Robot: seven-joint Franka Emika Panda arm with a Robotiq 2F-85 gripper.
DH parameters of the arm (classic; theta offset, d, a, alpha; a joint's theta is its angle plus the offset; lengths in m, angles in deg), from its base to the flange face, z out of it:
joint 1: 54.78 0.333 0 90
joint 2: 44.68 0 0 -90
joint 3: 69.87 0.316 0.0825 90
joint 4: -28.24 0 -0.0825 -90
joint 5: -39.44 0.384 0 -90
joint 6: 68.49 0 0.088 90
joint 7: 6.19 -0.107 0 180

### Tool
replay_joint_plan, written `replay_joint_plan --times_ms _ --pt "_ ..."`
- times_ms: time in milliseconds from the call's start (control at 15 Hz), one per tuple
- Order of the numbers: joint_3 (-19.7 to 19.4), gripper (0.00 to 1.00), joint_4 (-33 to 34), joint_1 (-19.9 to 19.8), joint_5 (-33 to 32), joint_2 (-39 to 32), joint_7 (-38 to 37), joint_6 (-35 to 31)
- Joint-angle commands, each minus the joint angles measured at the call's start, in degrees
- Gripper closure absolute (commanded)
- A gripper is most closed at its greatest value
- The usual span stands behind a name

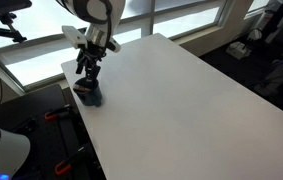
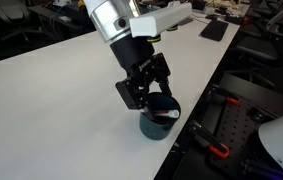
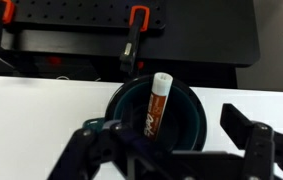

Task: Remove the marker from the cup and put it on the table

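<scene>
The marker [image 3: 159, 105] stands tilted inside the cup [image 3: 188, 115], which sits near the edge of the table [image 2: 51, 90], and the gripper [image 2: 149, 96] hangs just above the cup, fingers spread apart, holding nothing.

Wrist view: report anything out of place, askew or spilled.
Only the marker stands out: it leans aslant inside the cup rather than upright. The cup sits close to the edge of the table. Nothing spilled or damaged shows.
</scene>
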Motion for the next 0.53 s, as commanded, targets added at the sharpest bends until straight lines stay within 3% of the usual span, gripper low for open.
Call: replay_joint_plan --times_ms 0,467 --pt "-1.08 0.21 3.37 0.29 1.37 -2.83 1.49 4.12" --pt "-1.78 0.27 8.57 0.63 0.95 -9.77 0.63 10.06"
